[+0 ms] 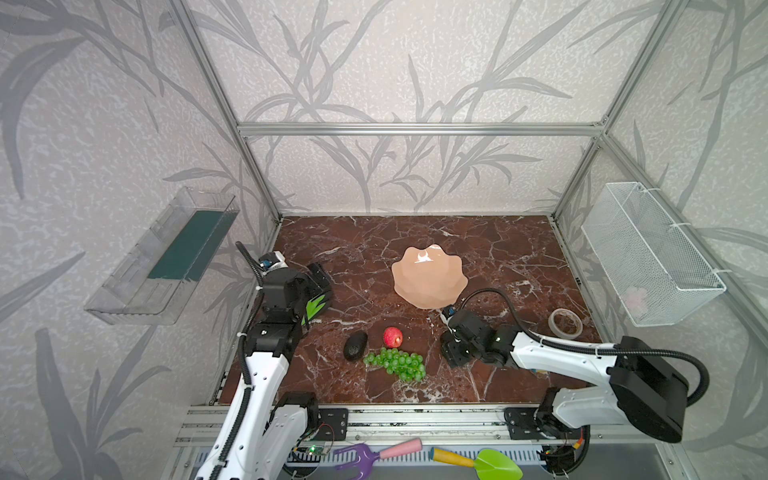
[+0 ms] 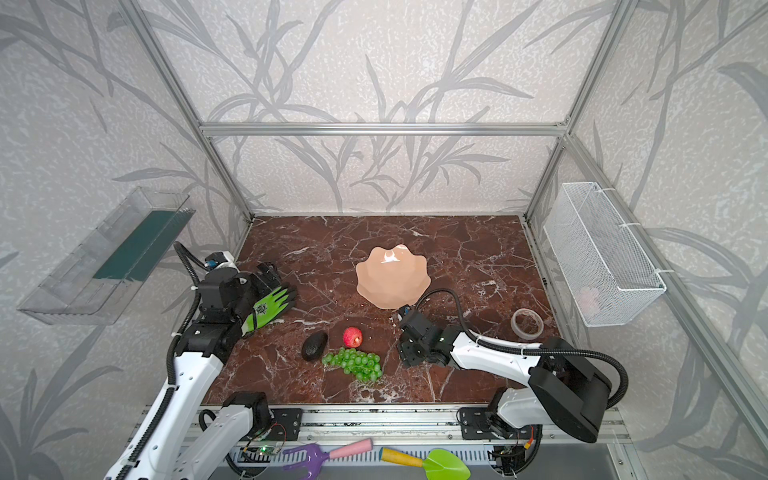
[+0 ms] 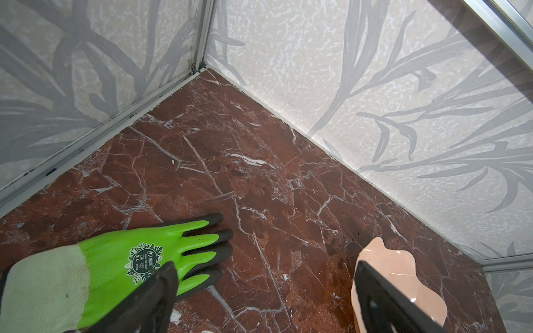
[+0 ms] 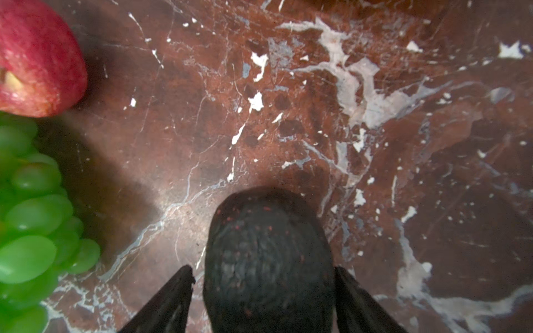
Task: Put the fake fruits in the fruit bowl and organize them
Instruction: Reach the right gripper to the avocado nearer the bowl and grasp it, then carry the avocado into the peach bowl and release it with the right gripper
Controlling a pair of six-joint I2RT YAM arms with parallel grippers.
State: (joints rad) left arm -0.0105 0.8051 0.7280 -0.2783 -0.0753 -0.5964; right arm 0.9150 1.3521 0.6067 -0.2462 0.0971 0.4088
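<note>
Far left of the fruit bowl (image 1: pixel 428 276), the left claw (image 3: pixel 265 268) hangs released, its jaws spread wide above a green work glove (image 2: pixel 270 305) that lies flat on the table (image 1: pixel 498 249). Left of the bowl and nearer the robot, the loose avocado (image 1: pixel 355 345) lies on the table. The red apple (image 1: pixel 392 337) stands just beside it, nearer the bowl's front rim. The green grapes (image 1: pixel 397 365) sprawl further from the bowl than the apple. All three are apart from the bowl.

In front of the bowl's right side, the right claw (image 4: pixel 263 269) is low over the table and straddles the second avocado (image 4: pixel 265 230). It is not clenched: one finger (image 4: pixel 354 297) lies at the avocado's side, and a strip of table shows between the other finger (image 4: pixel 170 299) and the skin. This avocado also sits outside the bowl. Right of the bowl, a tape roll (image 1: pixel 565 323) lies flat.
</note>
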